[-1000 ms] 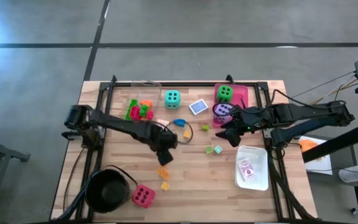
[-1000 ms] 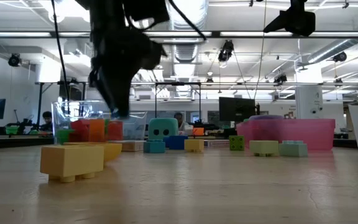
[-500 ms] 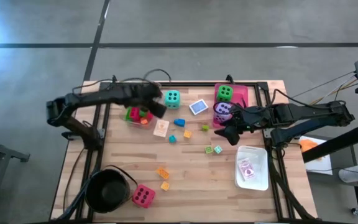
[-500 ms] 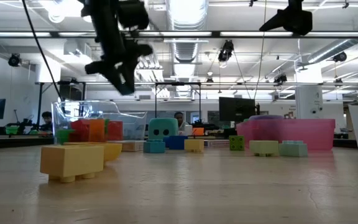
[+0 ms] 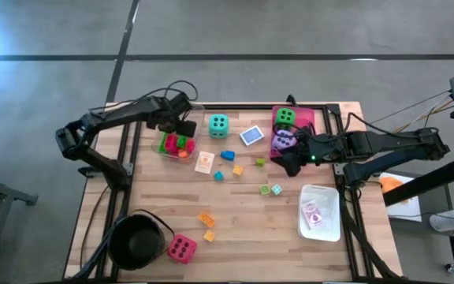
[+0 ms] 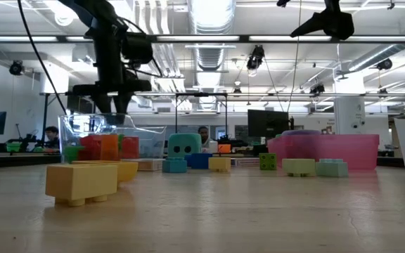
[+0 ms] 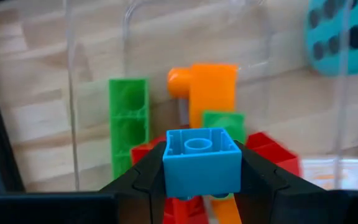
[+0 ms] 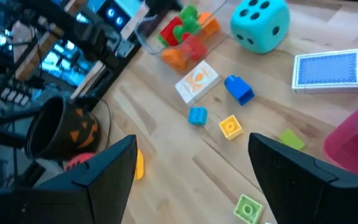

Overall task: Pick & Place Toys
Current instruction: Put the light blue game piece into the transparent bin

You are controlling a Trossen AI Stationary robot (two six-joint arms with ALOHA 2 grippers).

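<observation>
- Left gripper point(image 7: 202, 180) clamped on a small blue block point(image 7: 201, 160), one dark finger on each side, hollow underside facing up.
- It hangs over the clear tray point(image 5: 166, 134) at about 11 o'clock on the table point(image 5: 243, 229); in the low view it is above the tray, not touching.
- Clear tray holds green, orange and red blocks point(image 5: 176, 143); wrist view shows them right under the held block.
- Right gripper point(image 5: 287, 162) spread wide, nothing between the fingers point(image 8: 294, 174). Sits at roughly 2 o'clock, just beside the pink tray point(image 5: 309, 118).
- Pink tray: green die point(image 5: 284, 117) at the far end, purple die point(image 5: 281, 141) next to it, partly hidden by the right arm.
- Teal die point(image 5: 218, 124) at 12 o'clock, just right of the clear tray.
- Blue-backed card point(image 5: 251, 136) between the teal die and the pink tray.
- Second card point(image 5: 203, 162), white with an orange picture, lies near the clear tray's 5 o'clock corner.
- Loose blocks mid-table: blue point(image 5: 227, 155), small blue point(image 5: 218, 175), yellow point(image 5: 237, 169), green point(image 5: 259, 161), two greenish ones point(image 5: 270, 189) toward 3 o'clock.
- Two orange-yellow blocks point(image 5: 206, 219) toward 6 o'clock.
- Pink-red die point(image 5: 181, 248) at 7 o'clock, touching or nearly touching the black pot point(image 5: 136, 243).
- White tray point(image 5: 320, 211) at 4 o'clock with a pinkish item in it; cannot tell what.
</observation>
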